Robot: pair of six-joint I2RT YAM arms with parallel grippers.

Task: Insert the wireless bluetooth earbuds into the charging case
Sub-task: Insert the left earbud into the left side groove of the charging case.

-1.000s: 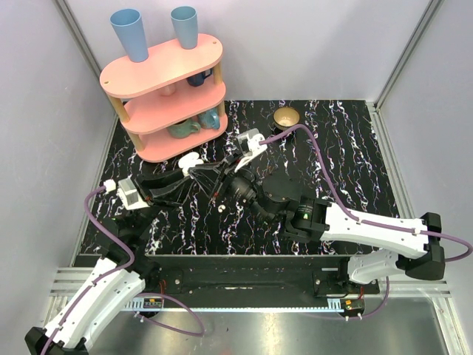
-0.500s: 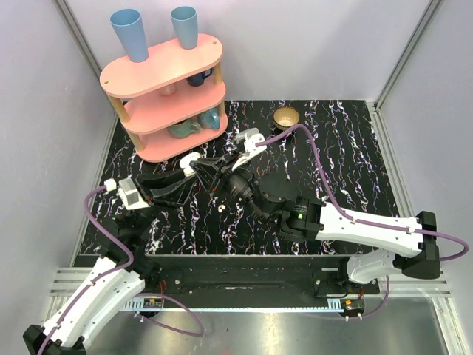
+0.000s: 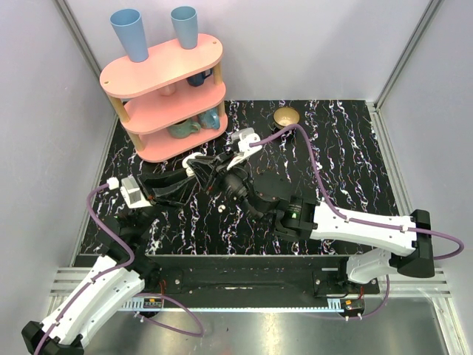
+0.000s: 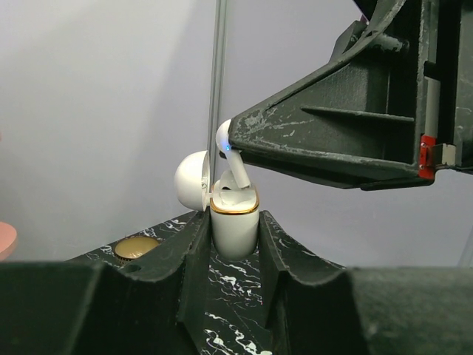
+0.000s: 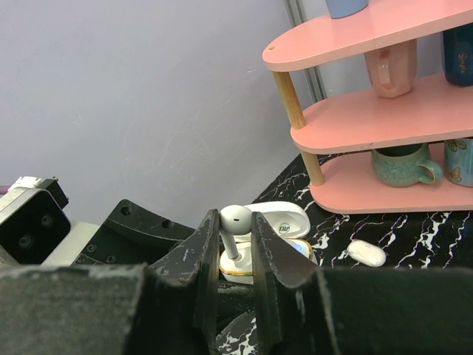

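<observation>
The charging case (image 4: pixel 235 229) is white with a gold rim and stands upright, its lid (image 4: pixel 191 181) swung open to the left. My left gripper (image 4: pixel 234 222) is shut on its body. My right gripper (image 5: pixel 235 222) is shut on one earbud (image 5: pixel 236 219), held head up with its stem pointing down into the open case (image 5: pixel 244 265). From the left wrist the earbud's head (image 4: pixel 224 137) shows beside a right finger (image 4: pixel 332 140). In the top view both grippers (image 3: pixel 194 166) (image 3: pixel 212 164) meet in front of the shelf. A second small white earbud-like piece (image 5: pixel 366 253) lies on the table.
A pink three-tier shelf (image 3: pixel 166 96) with mugs and two blue cups (image 3: pixel 130 33) stands just behind the grippers. A gold bowl (image 3: pixel 286 117) sits at the back of the black marbled table (image 3: pixel 347 155). Grey walls close in the left, back and right.
My right arm has slid left, bringing the earbud over the open case. My left arm and the case have barely moved.
</observation>
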